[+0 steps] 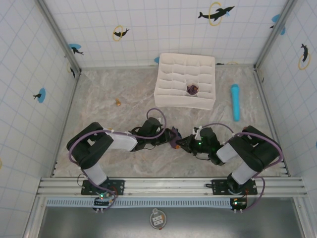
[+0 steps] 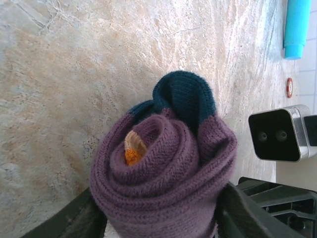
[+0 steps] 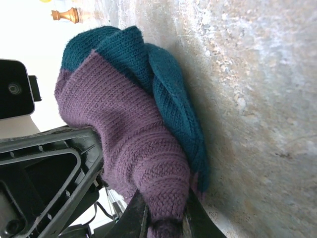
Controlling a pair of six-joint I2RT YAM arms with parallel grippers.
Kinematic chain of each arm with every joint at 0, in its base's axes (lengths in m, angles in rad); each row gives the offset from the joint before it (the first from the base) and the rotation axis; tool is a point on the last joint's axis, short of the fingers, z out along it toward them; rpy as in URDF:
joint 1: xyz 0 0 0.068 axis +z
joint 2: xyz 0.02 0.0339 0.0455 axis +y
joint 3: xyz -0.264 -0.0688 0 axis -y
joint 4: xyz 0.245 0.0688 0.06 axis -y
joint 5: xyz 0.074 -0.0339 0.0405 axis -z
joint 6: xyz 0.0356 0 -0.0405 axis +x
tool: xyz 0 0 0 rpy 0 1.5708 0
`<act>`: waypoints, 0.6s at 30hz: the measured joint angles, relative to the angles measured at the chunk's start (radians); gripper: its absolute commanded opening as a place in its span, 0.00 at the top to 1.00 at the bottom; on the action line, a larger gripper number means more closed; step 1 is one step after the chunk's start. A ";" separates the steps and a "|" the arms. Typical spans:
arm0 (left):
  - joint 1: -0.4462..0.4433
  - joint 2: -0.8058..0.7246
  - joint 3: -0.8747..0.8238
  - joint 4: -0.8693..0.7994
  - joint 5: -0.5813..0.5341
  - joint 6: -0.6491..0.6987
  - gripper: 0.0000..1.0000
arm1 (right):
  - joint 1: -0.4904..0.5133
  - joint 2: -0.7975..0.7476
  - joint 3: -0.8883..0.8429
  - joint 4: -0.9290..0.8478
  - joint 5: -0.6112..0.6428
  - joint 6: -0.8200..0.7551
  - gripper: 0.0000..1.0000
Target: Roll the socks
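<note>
The two arms meet nose to nose in the middle of the marbled tabletop (image 1: pixel 109 119), a little nearer their bases than the far wall. Between them is the rolled sock (image 2: pixel 163 163), a fat purple ribbed coil with an orange toe tucked into its centre and a dark teal heel bulging out of the top. It lies on the tabletop.

The left end effector (image 2: pixel 159 203) has its two dark fingers (image 2: pixel 79 220) one on each side of the roll, and both seem to touch the knit. From where I stand I cannot tell whether they are really squeezing it or just resting against it.

The right end effector (image 3: pixel 166 213) comes in from the opposite side. Its fingers are drawn nearly together and pinch a fold of purple fabric at the edge of the roll, so it has hold of the sock. The teal heel lies against the tabletop just beside that pinch.

Towards the back stands a white divided box (image 1: pixel 163 74). One of its compartments on the near right holds a small purple bundle (image 1: pixel 192 89), probably the other sock, though it is too small to be sure. A light blue cylinder (image 1: pixel 235 101) lies just to the right of the box, and a little wooden pawn (image 1: pixel 118 102) stands alone well to its left.
</note>
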 measured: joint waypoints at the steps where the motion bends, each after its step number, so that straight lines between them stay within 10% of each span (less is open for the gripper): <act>1: 0.000 0.007 0.000 0.006 0.003 -0.001 0.61 | 0.000 -0.001 -0.002 0.002 0.002 0.004 0.97; 6: 0.000 0.031 0.019 0.025 0.022 -0.003 0.91 | 0.000 -0.042 -0.013 -0.036 0.017 -0.011 0.70; 18: 0.026 0.115 0.162 -0.092 0.165 0.147 0.97 | -0.023 -0.348 0.145 -0.673 0.183 -0.410 0.11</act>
